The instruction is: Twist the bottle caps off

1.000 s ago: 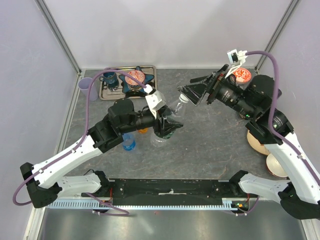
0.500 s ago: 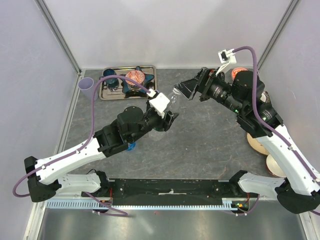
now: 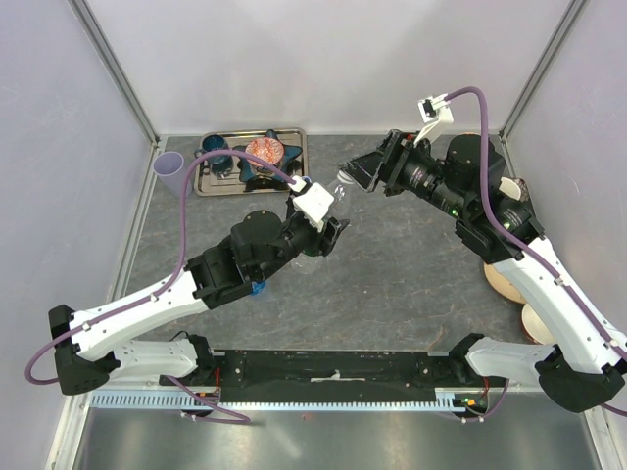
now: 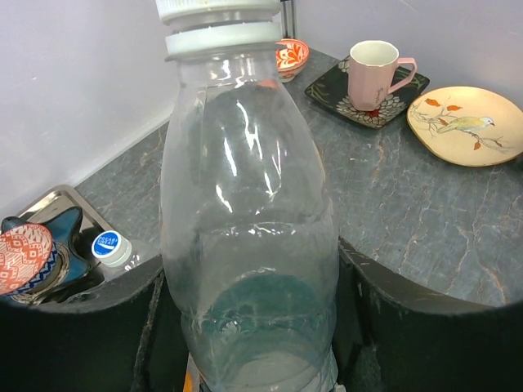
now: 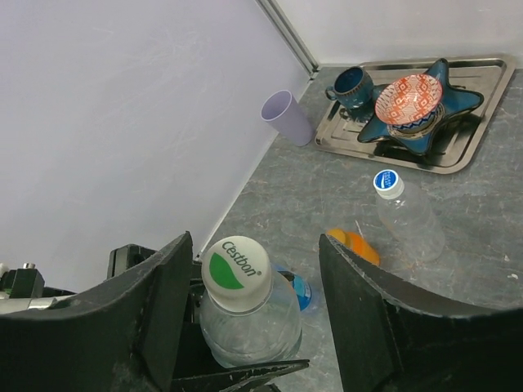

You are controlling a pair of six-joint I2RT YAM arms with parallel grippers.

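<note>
Clear plastic bottle (image 4: 249,229) is clamped round its body by the L gripper (image 3: 328,233), its white-green cap (image 5: 236,265) on, untouched between the wide-apart fingers of the R gripper (image 3: 358,173). Risk: thin wall slips in L's hold once R twists, so bottle turns w/ cap; off-centre closing could skid off it. L arm reaches low & fwd, bottle tipped away; R arm is held high, wrist nearly level, aimed at cap.

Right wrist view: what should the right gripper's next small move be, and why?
Probably close the right gripper on the white-and-green cap: its jaws stand open on either side of the cap, and the left gripper grips the bottle below.
</note>
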